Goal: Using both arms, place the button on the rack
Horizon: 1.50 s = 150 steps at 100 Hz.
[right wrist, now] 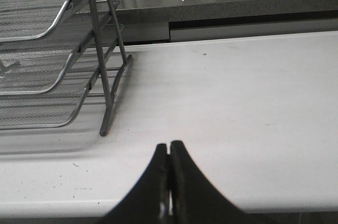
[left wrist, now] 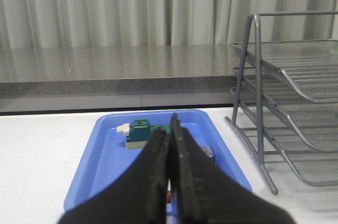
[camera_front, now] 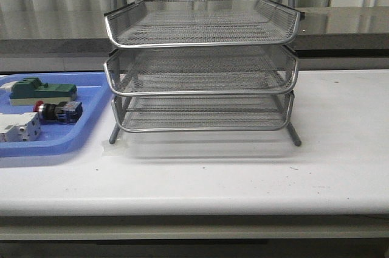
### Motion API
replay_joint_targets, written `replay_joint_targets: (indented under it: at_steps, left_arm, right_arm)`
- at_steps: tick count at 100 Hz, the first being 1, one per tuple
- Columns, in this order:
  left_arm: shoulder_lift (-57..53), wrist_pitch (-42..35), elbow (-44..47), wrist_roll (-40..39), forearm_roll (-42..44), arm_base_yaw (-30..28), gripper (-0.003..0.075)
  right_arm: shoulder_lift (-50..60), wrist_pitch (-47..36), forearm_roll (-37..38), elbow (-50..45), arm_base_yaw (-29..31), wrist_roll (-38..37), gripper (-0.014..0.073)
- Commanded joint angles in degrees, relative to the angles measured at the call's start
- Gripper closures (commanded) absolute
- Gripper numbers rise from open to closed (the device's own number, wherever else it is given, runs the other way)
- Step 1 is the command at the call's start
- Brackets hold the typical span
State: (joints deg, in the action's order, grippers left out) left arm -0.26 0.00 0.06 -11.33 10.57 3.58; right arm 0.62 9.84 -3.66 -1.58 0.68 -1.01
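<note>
Centre of a white table (camera_front: 243,173): the rack (camera_front: 200,66), three silver mesh tiers, all bare as far as the front view shows. To its left, just beside its legs, a flat blue tray (camera_front: 91,118) carrying three small parts. Largest of these, a green-topped block (camera_front: 42,91) at the back; at the near left edge, a white circuit breaker (camera_front: 18,129). Between them, lying on its side, the button (camera_front: 58,112), red head toward the left, blue rear block toward the rack. Not yet picked up, not yet on any tier; the whole task still ahead, judging by this layout. Held back in front of the blue tray, the left gripper (left wrist: 170,166), fingers pressed together, nothing between them; button mostly hidden behind those fingers in the wrist view, perhaps a sliver of blue and red visible. Held back at the table's front edge, facing bare tabletop on the rack's far side, the right gripper (right wrist: 168,176), likewise closed and empty-handed.
</note>
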Motion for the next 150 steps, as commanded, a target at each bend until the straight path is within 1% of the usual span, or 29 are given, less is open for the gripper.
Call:
replay_joint_targets:
  at_steps: [1, 24, 39, 45, 57, 72, 80, 93, 103, 109, 117, 144, 150]
  left_arm:
    - [-1.8, -3.9, 2.5, -0.7, 0.0, 0.4, 0.074]
    - [-1.8, -3.9, 2.5, -0.7, 0.0, 0.4, 0.074]
    - [-1.8, -3.9, 2.5, -0.7, 0.0, 0.4, 0.074]
    - [-1.8, -3.9, 2.5, -0.7, 0.0, 0.4, 0.074]
    - [-1.8, -3.9, 2.5, -0.7, 0.0, 0.4, 0.074]
    - [-1.8, -3.9, 2.5, -0.7, 0.0, 0.4, 0.074]
    - [-1.8, -3.9, 2.5, -0.7, 0.0, 0.4, 0.074]
    - [-1.8, -3.9, 2.5, -0.7, 0.0, 0.4, 0.074]
    - [-1.8, -3.9, 2.5, -0.7, 0.0, 0.4, 0.074]
    - [-1.8, -3.9, 2.5, -0.7, 0.0, 0.4, 0.074]
    - [-1.8, -3.9, 2.5, -0.7, 0.0, 0.4, 0.074]
    - [-1.8, -3.9, 2.5, -0.7, 0.0, 0.4, 0.074]
    - [-1.8, -3.9, 2.5, -0.7, 0.0, 0.4, 0.074]
  right_arm:
    - [1.1, -4.9, 0.5, 1.0, 0.0, 0.1, 0.0654]
    - [1.1, -7.5, 0.5, 1.0, 0.0, 0.1, 0.0654]
    - [1.1, -12.8, -0.1, 1.0, 0.0, 0.1, 0.0654]
    - [1.1, -12.9, -1.3, 1.8, 0.0, 0.1, 0.0654]
    - [0.1, -5.4, -3.1, 6.1, 0.0, 0.1, 0.0654]
    - [-5.0, 0.0, -4.7, 13.4, 0.0, 0.1, 0.0654]
    - [-9.8, 5.4, -4.8, 19.2, 0.0, 0.1, 0.0654]
    - [-18.8, 17.4, -4.9, 28.7, 0.0, 0.1, 0.0654]
    - [-25.3, 23.7, -5.6, 34.5, 0.0, 0.1, 0.0654]
    - [-28.4, 26.0, -7.8, 36.8, 0.0, 0.1, 0.0654]
    - [-32.2, 26.4, -12.7, 38.5, 0.0, 0.1, 0.0654]
    - [-40.7, 23.5, -29.8, 38.6, 0.0, 0.3, 0.065]
    - [-42.6, 22.5, -33.6, 38.6, 0.0, 2.4, 0.0629]
